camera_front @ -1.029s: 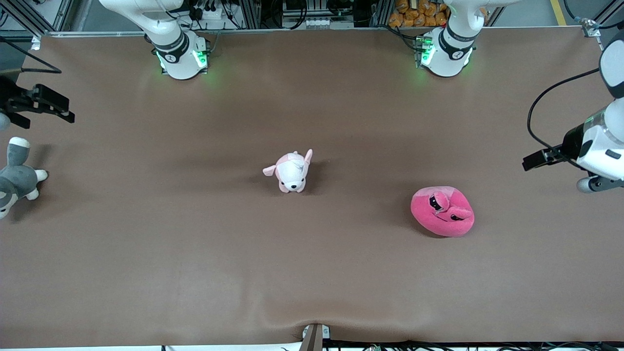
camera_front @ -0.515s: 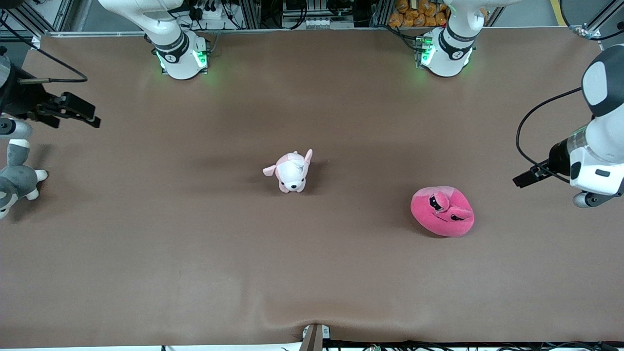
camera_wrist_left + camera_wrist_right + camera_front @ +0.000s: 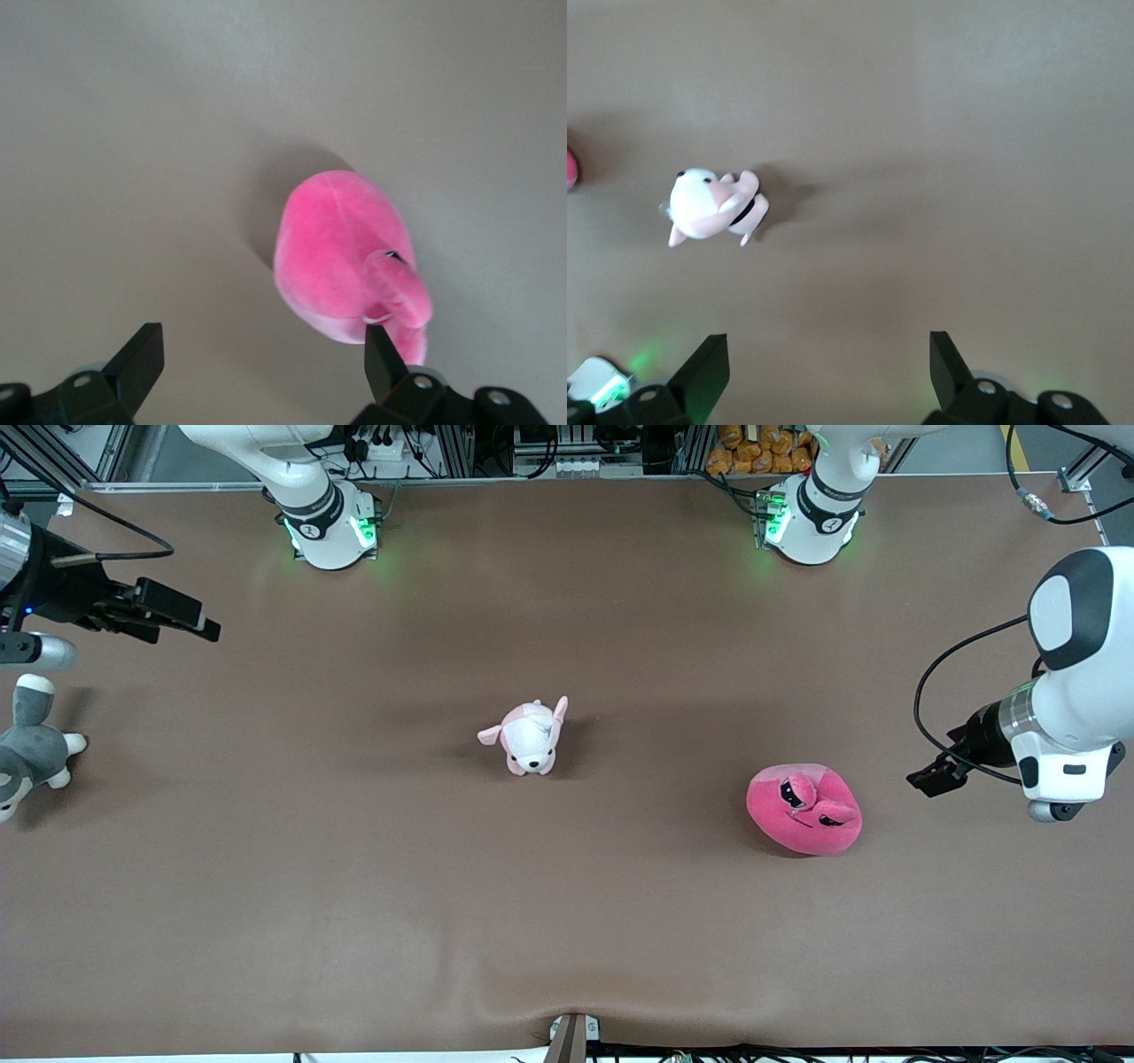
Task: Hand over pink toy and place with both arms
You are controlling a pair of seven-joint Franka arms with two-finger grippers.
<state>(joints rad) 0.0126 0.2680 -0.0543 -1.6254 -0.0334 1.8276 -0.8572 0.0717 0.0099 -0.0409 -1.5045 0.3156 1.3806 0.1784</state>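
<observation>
Only partly visible, a grey-and-white plush animal [image 3: 31, 746] is cut off at the frame's left edge, below the right gripper [image 3: 177, 616], whose fingers [image 3: 707, 367] stand wide apart and empty. At lower right, the hot-pink rounded plush toy [image 3: 804, 810] lies on the brown table [image 3: 354, 886], near the left gripper [image 3: 932, 778], also spread wide. A pale pink-and-white puppy plush [image 3: 530, 738] sits mid-frame between both arms.

Pale puppy plush [image 3: 529, 740] mid-table [image 3: 354, 886]; grey-and-white plush [image 3: 27, 748] at right arm's end.

Hot-pink toy [image 3: 804, 810], pale pink-and-white puppy [image 3: 529, 737], brown table [image 3: 354, 868].
</observation>
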